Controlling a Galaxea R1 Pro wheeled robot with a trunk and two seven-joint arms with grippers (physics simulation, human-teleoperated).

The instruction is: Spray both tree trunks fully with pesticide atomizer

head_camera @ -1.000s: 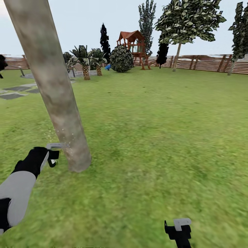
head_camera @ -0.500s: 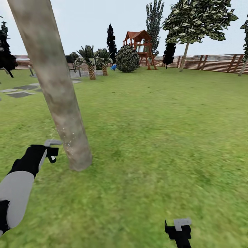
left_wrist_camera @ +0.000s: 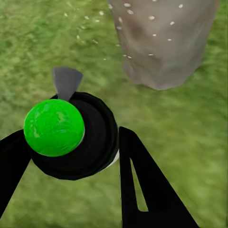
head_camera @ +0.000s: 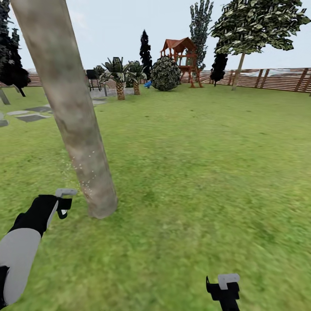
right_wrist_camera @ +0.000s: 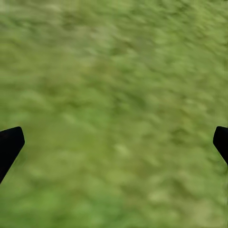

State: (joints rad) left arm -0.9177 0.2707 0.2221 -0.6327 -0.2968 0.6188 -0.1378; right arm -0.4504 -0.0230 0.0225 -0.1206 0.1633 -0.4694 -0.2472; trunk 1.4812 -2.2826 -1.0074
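The near tree trunk (head_camera: 73,112) rises pale and mottled at the left, leaning slightly, with whitish specks on its lower part (left_wrist_camera: 166,42). My left gripper (head_camera: 64,203) is just left of the trunk base, shut on the pesticide atomizer (left_wrist_camera: 71,137). The atomizer is a black round bottle whose top looks bright green here, and its grey nozzle (head_camera: 65,192) points at the trunk. White droplets float between nozzle and bark. The second tree (head_camera: 238,65) stands far back right by the fence. My right gripper (head_camera: 224,287) hangs open over the grass (right_wrist_camera: 114,95).
Grey stepping stones (head_camera: 30,116) lie at the far left. Palms (head_camera: 119,82), a round bush (head_camera: 165,74), dark conifers (head_camera: 145,54) and a red playhouse (head_camera: 181,56) line the back. The slat fence (head_camera: 276,77) bounds the lawn, with wide grass to the right.
The whole view has swung left, so the far things drifted right in the picture. My left gripper stays by the trunk base with the atomizer, slightly lower. The right gripper has not moved.
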